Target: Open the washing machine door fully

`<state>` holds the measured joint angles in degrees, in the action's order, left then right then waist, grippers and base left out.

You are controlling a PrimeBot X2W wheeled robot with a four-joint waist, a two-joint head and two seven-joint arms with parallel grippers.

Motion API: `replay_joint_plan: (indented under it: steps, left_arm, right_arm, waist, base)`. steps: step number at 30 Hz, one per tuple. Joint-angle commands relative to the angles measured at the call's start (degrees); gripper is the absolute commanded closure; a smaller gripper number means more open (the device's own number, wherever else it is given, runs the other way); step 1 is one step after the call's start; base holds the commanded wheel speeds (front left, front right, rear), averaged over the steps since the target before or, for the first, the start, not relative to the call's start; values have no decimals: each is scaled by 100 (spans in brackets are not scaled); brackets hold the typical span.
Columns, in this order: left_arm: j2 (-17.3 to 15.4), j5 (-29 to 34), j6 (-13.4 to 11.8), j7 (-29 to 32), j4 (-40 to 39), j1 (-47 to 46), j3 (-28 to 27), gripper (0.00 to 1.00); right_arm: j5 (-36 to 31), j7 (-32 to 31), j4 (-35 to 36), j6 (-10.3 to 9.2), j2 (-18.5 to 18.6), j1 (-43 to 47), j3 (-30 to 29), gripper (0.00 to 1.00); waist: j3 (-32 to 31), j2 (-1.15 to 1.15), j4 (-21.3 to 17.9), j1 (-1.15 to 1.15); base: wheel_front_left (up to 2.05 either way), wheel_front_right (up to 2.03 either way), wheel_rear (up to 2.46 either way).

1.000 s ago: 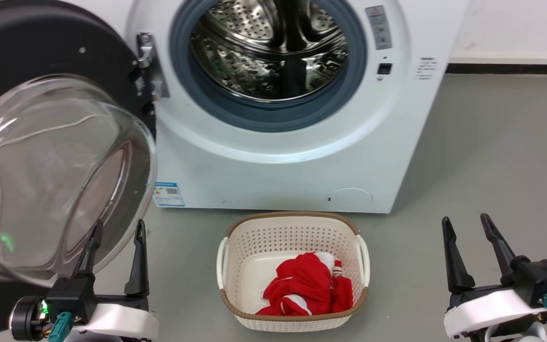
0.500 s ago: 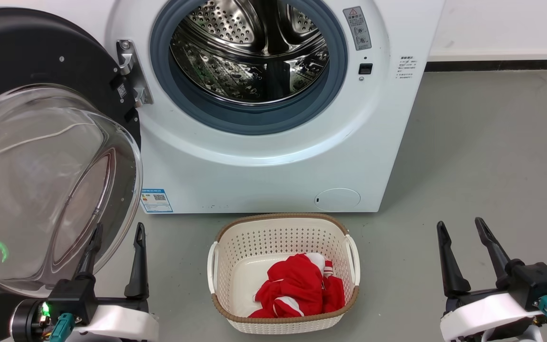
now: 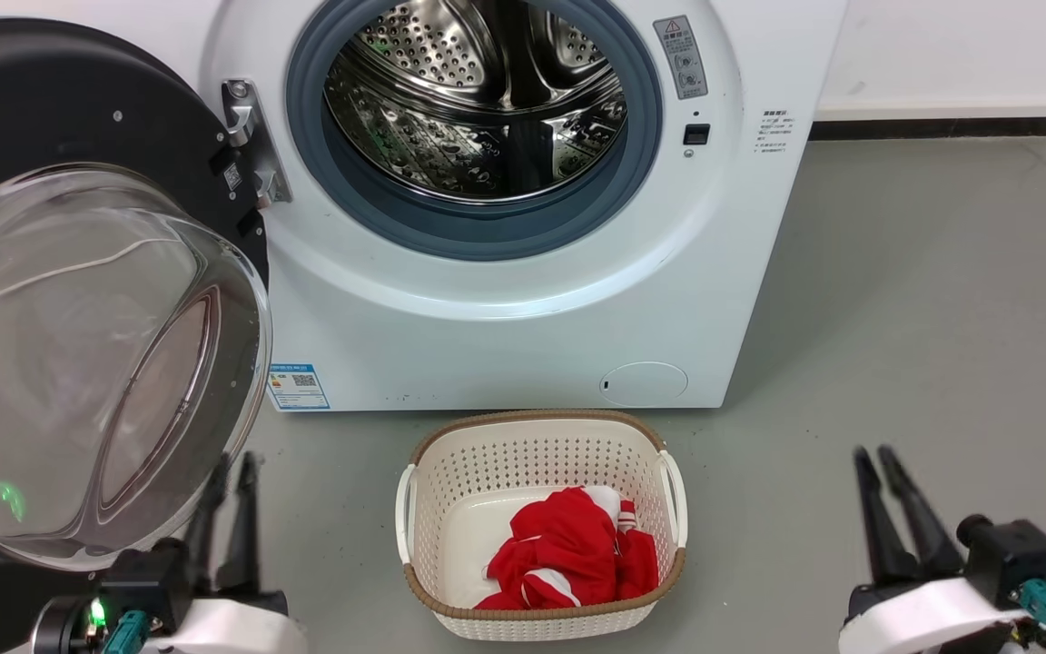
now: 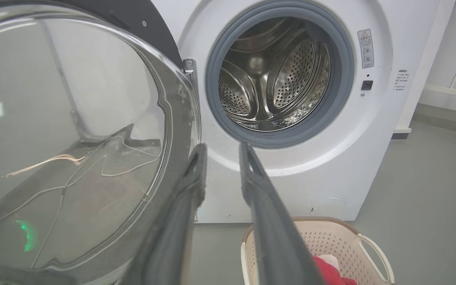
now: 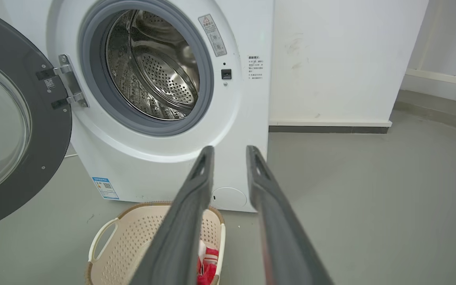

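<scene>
The washing machine (image 3: 505,336) stands ahead, white, with its steel drum (image 3: 478,100) exposed. The washing machine door (image 3: 51,100) hangs swung far out to the left on its metal hinge (image 3: 246,136), and its glass bowl (image 3: 78,363) bulges toward me. My left gripper (image 3: 231,465) is low at the left, just below and beside the bowl's rim, not touching it. Its fingers are a narrow gap apart with nothing between them, as the left wrist view shows (image 4: 223,147). My right gripper (image 3: 875,452) is low at the right over bare floor, also narrowly open and empty (image 5: 230,149).
A cream laundry basket (image 3: 541,420) with a red garment (image 3: 568,554) stands on the floor right before the machine, between my arms. Grey floor spreads to the right as far as a white wall (image 3: 941,54) with a dark skirting.
The fingers of both grippers have drawn closer together, and both grippers sit lower in the head view. The camera shifted a second ago. The door keeps its angle to the machine.
</scene>
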<state>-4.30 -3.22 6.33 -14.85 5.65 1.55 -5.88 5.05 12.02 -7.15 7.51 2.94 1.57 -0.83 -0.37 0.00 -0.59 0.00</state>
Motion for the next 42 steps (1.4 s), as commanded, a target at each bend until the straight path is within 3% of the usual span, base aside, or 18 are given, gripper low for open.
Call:
replay_joint_plan:
  steps: [1,22,42]
  left_arm:
    - [-3,-172,3,71,27,-111,-60,100]
    - [32,-2458,33,591,197,-269,-33,100]
    - [60,-4247,62,1017,367,-420,-39,100]
  right_arm:
    - [198,-22,49,0,0,-41,6,100]
    - [2485,-449,-139,-1,59,-259,-82,100]
    - [4258,-798,-284,-1,83,-409,-167,100]
  waist:
    - [1,0,1,0]
    - [9,0,10,0]
    - [18,0,20,0]
  base:
    - [0,0,0]
    - [0,0,0]
    - [0,0,0]
